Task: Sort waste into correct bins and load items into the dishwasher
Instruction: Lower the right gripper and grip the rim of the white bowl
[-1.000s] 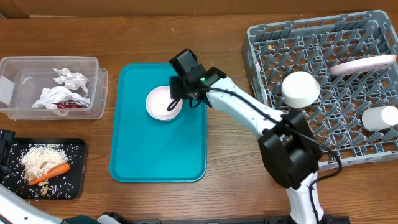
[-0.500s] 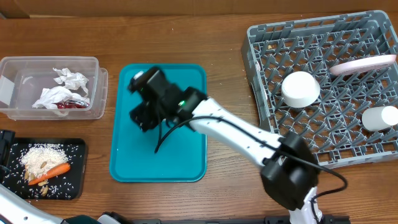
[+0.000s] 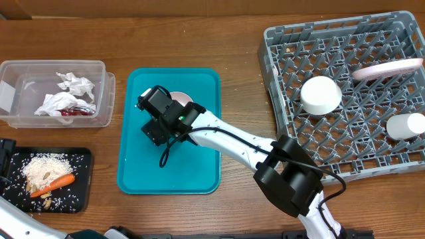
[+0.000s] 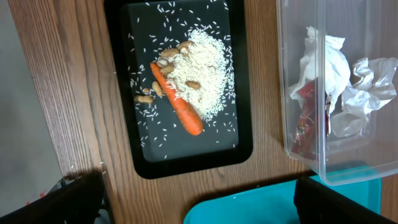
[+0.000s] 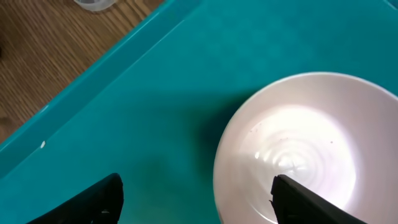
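- Writing: the only label you've got is a white sticker on the left end of the clear rectangular plastic tub (image 3: 53,93). It's too small in the overhead view to read, prob. blank or faint print.
- Tub contents: crumpled white paper napkins (image 4: 336,68) w/ a red snack wrapper (image 4: 308,118) tucked beside them.
- Shallow black rectangular tray (image 4: 245,93), just beside the tub on the wooden table (image 3: 239,60): pale rice pile (image 4: 205,68), orange carrot piece (image 4: 177,106) lying diagonally against it, a few pale nut-like bits (image 4: 165,62) at the edge of the rice.
- Large square grey plastic dish rack (image 3: 285,73), well apart at right: upturned white bowl (image 3: 321,94), pale pink plate (image 3: 388,68) on edge, small white cup (image 3: 405,126) on its side.
- Your target: pale pink round bowl (image 5: 305,149), upright and empty on the flat teal serving tray (image 3: 169,166), toward its far end. In the overhead view the right arm covers most of it.
- Right gripper (image 5: 199,208): jaws wide, holding nothing. Right finger overlaps the bowl, left finger is over bare teal, and the bowl's near rim lies between them.
- Left gripper (image 4: 211,205): jaws spread fully, nothing in them, over the table by the black tray and the teal tray's corner.
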### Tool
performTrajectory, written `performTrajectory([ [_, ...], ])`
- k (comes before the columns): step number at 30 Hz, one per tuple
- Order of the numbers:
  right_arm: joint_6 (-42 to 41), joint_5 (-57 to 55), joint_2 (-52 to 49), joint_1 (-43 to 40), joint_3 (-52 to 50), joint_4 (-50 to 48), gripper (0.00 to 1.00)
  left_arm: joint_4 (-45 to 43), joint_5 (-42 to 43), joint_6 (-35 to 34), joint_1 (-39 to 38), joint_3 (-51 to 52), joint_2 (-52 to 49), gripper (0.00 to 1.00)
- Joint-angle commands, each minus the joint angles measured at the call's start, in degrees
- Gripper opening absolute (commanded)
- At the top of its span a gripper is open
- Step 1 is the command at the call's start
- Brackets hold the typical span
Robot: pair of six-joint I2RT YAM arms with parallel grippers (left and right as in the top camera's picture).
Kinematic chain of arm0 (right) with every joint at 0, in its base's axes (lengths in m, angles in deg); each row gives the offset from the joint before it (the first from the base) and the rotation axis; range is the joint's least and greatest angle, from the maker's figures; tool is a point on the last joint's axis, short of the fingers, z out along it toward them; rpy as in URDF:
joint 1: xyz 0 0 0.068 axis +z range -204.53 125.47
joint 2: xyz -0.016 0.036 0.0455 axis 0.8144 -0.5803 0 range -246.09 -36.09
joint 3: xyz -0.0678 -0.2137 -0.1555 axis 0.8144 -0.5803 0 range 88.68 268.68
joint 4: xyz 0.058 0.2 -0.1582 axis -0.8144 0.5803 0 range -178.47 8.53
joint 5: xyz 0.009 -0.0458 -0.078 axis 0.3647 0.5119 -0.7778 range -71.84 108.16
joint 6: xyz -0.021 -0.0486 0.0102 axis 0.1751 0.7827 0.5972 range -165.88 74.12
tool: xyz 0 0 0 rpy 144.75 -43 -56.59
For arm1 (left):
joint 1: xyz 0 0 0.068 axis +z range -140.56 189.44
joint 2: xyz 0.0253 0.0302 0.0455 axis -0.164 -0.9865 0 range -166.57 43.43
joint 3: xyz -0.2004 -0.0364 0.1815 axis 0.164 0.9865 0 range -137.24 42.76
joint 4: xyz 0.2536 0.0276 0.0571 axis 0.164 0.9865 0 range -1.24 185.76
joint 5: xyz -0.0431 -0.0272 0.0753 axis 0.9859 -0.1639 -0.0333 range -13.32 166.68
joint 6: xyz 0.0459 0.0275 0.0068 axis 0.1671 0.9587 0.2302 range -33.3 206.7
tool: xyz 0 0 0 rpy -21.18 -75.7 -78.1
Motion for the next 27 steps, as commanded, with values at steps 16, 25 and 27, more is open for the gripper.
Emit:
performTrajectory([
  [16, 0.17, 0.48, -6.27, -0.22, 0.83, -1.51, 0.38, -0.02, 0.22, -0.35, 0.20, -0.11, 0.48, 1.00],
  [25, -2.84, -0.37, -3.78, -0.33, 1.73, -1.25, 0.34, -0.04, 0.24, -0.35, 0.20, -0.11, 0.46, 1.00],
  [27, -2.84, -0.39, -3.08, -0.33, 1.73, -1.25, 0.34, -0.04, 0.22, -0.35, 0.20, -0.11, 0.48, 1.00],
])
